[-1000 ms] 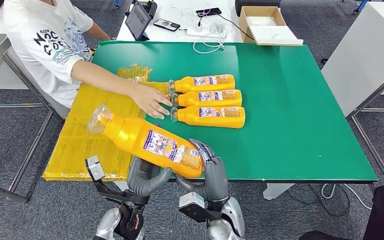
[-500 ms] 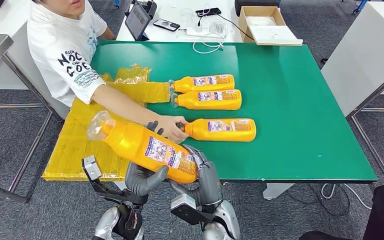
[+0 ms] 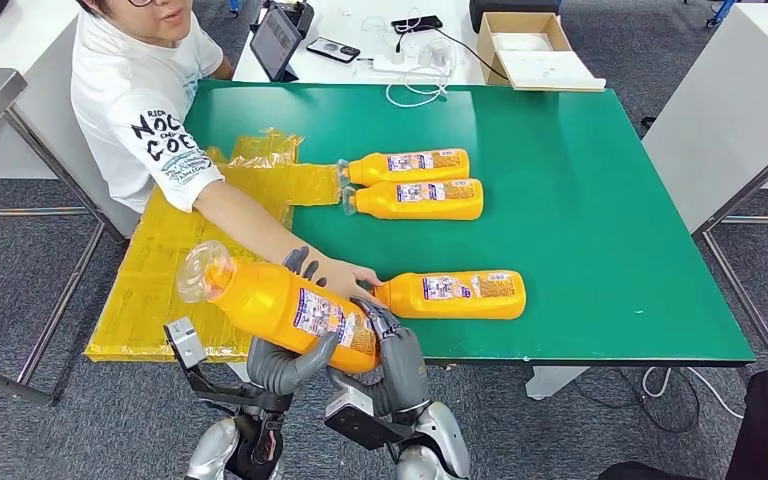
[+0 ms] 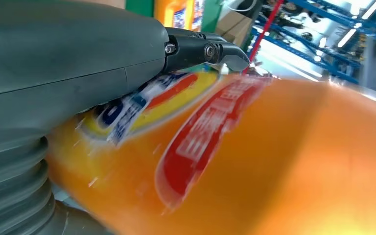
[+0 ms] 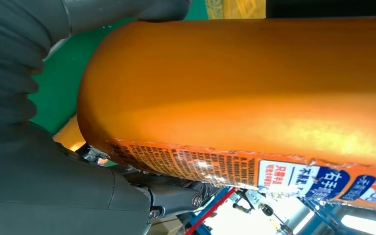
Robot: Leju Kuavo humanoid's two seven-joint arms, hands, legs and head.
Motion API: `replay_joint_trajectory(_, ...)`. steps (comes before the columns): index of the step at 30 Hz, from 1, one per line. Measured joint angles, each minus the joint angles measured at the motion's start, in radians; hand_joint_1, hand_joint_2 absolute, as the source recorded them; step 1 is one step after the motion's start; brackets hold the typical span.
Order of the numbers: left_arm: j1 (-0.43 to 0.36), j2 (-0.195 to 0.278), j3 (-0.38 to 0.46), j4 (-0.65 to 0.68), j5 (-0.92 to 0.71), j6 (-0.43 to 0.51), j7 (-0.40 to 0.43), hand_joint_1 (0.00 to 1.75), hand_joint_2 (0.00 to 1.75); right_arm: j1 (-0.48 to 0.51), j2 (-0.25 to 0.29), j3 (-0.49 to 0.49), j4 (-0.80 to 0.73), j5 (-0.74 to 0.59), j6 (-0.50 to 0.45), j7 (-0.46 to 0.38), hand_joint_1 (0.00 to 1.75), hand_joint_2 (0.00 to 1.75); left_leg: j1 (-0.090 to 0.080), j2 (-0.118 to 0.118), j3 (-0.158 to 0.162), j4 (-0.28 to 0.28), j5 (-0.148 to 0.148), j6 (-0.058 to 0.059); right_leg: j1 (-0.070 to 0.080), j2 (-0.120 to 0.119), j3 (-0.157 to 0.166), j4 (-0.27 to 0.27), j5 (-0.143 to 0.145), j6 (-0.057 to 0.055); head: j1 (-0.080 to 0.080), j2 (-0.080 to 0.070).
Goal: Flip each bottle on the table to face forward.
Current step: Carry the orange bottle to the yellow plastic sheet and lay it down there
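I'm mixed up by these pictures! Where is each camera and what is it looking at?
Head view: high on the robot, looking down at the table; both hands hold a bottle.
Left wrist view: behind the left hand, looking along the bottle.
Right wrist view: behind the right hand, under the bottle.
Shared: all see that bottle.

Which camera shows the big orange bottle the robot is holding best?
The head view. It shows the whole bottle, clear cap to base, held above the table edge between the left hand and right hand. The left wrist view gives a blurred close-up of its label; the right wrist view shows its orange side and label edge.
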Motion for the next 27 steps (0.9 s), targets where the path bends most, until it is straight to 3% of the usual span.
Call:
replay_joint_trajectory(1, 0.001, 0.000, 0.001, 0.000, 0.000, 0.000, 0.000, 1.75, 1.75, 0.000, 0.000, 0.000, 0.004, 0.001, 0.001, 0.001, 1.75, 1.75, 0.000, 0.000, 0.000, 0.000, 0.000, 0.000, 0.000, 0.000, 0.000, 0.000, 0.000, 0.000, 0.000, 0.000)
replay_joint_trajectory(9, 0.009, 0.000, 0.011, 0.000, 0.003, -0.001, -0.003, 1.75, 1.75, -0.006, 0.000, 0.002, 0.023, 0.002, 0.004, 0.004, 1.71, 1.75, 0.000, 0.000, 0.000, 0.000, 0.000, 0.000, 0.000, 0.000, 0.000, 0.000, 0.000, 0.000, 0.000, 0.000)
replay_joint_trajectory(10, 0.010, 0.000, 0.012, 0.000, 0.004, -0.001, -0.003, 1.75, 1.75, -0.006, 0.000, 0.002, 0.025, 0.003, 0.005, 0.004, 1.61, 1.75, 0.000, 0.000, 0.000, 0.000, 0.000, 0.000, 0.000, 0.000, 0.000, 0.000, 0.000, 0.000, 0.000, 0.000)
replay_joint_trajectory(11, 0.012, 0.000, 0.013, 0.000, 0.004, -0.001, -0.003, 1.75, 1.75, -0.006, 0.000, 0.002, 0.026, 0.004, 0.005, 0.004, 1.38, 1.75, 0.000, 0.000, 0.000, 0.000, 0.000, 0.000, 0.000, 0.000, 0.000, 0.000, 0.000, 0.000, 0.000, 0.000)
replay_joint_trajectory(13, 0.013, 0.000, 0.013, 0.000, 0.004, -0.001, -0.004, 1.75, 1.75, -0.006, 0.000, 0.003, 0.028, 0.004, 0.006, 0.004, 0.54, 1.75, 0.000, 0.000, 0.000, 0.000, 0.000, 0.000, 0.000, 0.000, 0.000, 0.000, 0.000, 0.000, 0.000, 0.000)
replay_joint_trajectory(14, 0.013, 0.000, 0.014, 0.000, 0.004, -0.001, -0.004, 1.75, 1.75, -0.006, 0.000, 0.004, 0.029, 0.005, 0.009, 0.004, 0.21, 1.75, 0.000, 0.000, 0.000, 0.000, 0.000, 0.000, 0.000, 0.000, 0.000, 0.000, 0.000, 0.000, 0.000, 0.000)
replay_joint_trajectory(15, 0.013, 0.000, 0.014, 0.000, 0.003, -0.001, -0.004, 1.75, 1.75, -0.005, 0.000, 0.006, 0.030, 0.005, 0.013, 0.004, 0.00, 1.75, 0.000, 0.000, 0.000, 0.000, 0.000, 0.000, 0.000, 0.000, 0.000, 0.000, 0.000, 0.000, 0.000, 0.000)
replay_joint_trajectory(17, 0.013, 0.000, 0.014, 0.000, 0.001, -0.001, -0.003, 1.75, 1.75, -0.003, 0.000, 0.009, 0.031, 0.003, 0.024, 0.007, 0.00, 1.75, 0.000, 0.000, 0.000, 0.000, 0.000, 0.000, 0.000, 0.000, 0.000, 0.000, 0.000, 0.000, 0.000, 0.000)
replay_joint_trajectory(21, 0.014, 0.000, 0.016, 0.000, -0.001, -0.001, 0.000, 1.75, 1.75, 0.001, 0.000, 0.010, 0.031, -0.007, 0.037, 0.016, 0.00, 0.00, 0.000, 0.000, 0.000, 0.000, 0.000, 0.000, 0.000, 0.000, 0.000, 0.000, 0.000, 0.000, 0.000, 0.000)
replay_joint_trajectory(27, 0.014, 0.000, 0.022, -0.001, -0.051, 0.044, -0.021, 1.75, 1.75, 0.027, -0.005, 0.006, -0.039, -0.126, 0.151, 0.014, 0.00, 0.00, 0.000, 0.000, 0.000, 0.000, 0.000, 0.000, 0.000, 0.000, 0.000, 0.000, 0.000, 0.000, 0.000, 0.000)
